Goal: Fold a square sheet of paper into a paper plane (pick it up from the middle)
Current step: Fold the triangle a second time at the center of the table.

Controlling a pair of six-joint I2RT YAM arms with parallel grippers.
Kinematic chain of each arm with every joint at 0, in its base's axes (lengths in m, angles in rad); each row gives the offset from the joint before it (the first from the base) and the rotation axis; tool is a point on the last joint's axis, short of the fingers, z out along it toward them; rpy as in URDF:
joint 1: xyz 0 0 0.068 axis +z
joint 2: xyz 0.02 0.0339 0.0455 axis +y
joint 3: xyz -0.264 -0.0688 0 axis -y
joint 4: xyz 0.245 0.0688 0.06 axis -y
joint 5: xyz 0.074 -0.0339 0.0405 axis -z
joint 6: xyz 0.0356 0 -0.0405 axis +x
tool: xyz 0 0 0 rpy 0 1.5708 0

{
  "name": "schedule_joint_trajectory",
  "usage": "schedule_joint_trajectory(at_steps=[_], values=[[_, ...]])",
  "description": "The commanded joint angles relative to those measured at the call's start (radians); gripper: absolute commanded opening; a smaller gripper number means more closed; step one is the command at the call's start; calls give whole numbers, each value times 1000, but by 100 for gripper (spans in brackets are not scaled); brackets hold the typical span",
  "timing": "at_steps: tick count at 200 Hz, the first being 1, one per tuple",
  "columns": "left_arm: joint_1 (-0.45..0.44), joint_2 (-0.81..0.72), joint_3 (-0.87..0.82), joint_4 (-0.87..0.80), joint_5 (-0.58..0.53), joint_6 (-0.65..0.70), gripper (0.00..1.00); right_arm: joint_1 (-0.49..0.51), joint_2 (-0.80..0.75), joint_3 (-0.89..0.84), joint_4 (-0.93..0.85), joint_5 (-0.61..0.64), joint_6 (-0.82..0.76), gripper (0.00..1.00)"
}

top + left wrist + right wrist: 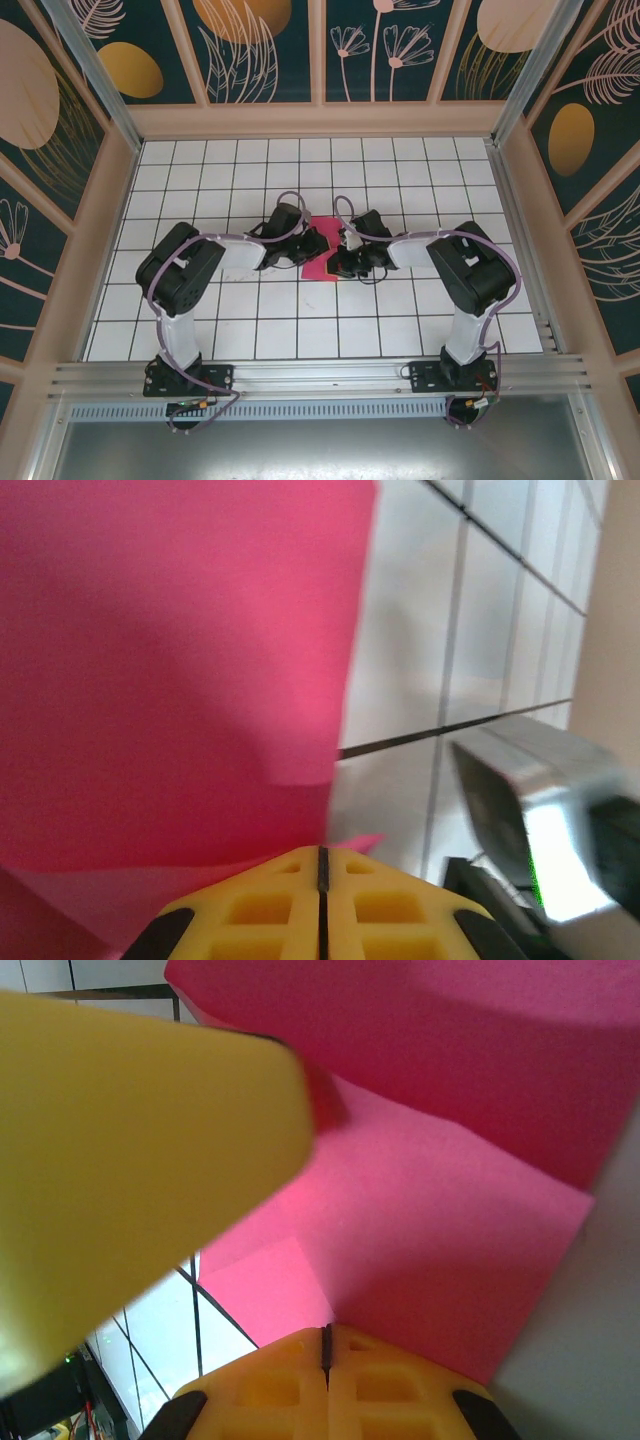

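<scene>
Magenta-pink sheet of paper (322, 262), partly folded, sits mid-table (300, 320) between the two grippers. Left gripper (320, 852): jaws pressed together on the sheet's edge. Right gripper (326, 1330): jaws closed, pinching a folded layer.

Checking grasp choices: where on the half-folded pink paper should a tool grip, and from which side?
On the pink paper, probably the lifted flap, pinched at its free edge from the right arm's side, low: it seems to stand off the table, while the rest lies flat.
</scene>
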Motion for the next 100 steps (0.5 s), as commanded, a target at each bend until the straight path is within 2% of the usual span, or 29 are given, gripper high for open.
schedule_joint_trajectory(at_steps=[1, 14, 26, 100], values=[[2, 17, 22, -98, -122, 31, 10, 2, 25, -40, -86, 36, 1, 0], [5, 15, 35, -145, -191, 57, 10, 1, 28, -45, -86, 39, 2, 0], [11, 23, 39, -151, -211, 71, 10, 1, 30, -45, -86, 40, 3, 0], [82, 23, 12, -73, -159, 118, 13, -4, 29, -46, -99, 49, -3, 0]])
